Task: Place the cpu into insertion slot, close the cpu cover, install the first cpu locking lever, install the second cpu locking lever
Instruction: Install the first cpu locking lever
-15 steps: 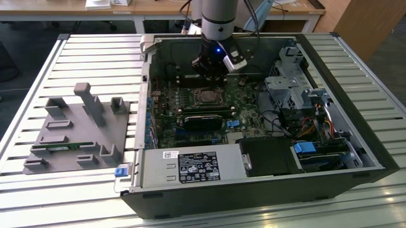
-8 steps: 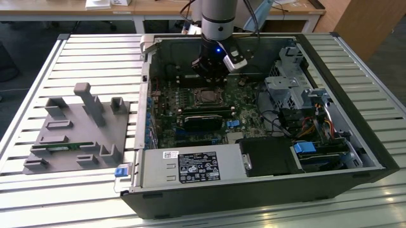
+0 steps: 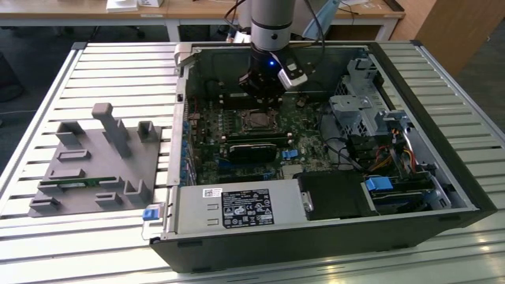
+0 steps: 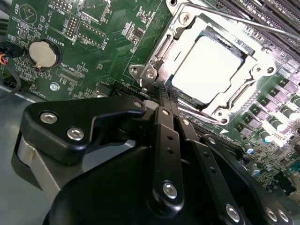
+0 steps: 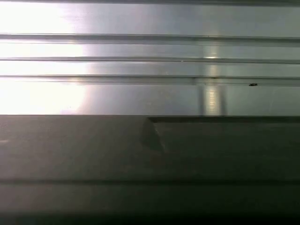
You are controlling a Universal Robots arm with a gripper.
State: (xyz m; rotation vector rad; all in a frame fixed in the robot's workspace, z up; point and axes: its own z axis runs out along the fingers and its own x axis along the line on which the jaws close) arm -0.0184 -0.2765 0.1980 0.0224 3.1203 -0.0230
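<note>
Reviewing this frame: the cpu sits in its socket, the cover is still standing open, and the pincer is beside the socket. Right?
Not quite. In the second wrist view the cpu cover lies flat around the cpu, not standing open. The pincer is beside the socket, as you say.

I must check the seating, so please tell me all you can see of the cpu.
The cpu is a flat square chip with a pale silver metal top, shining under glare. It lies level in the socket on the green board, framed by the cover, which lies down around its edges. The gripper is beside the socket, not touching it.
</note>
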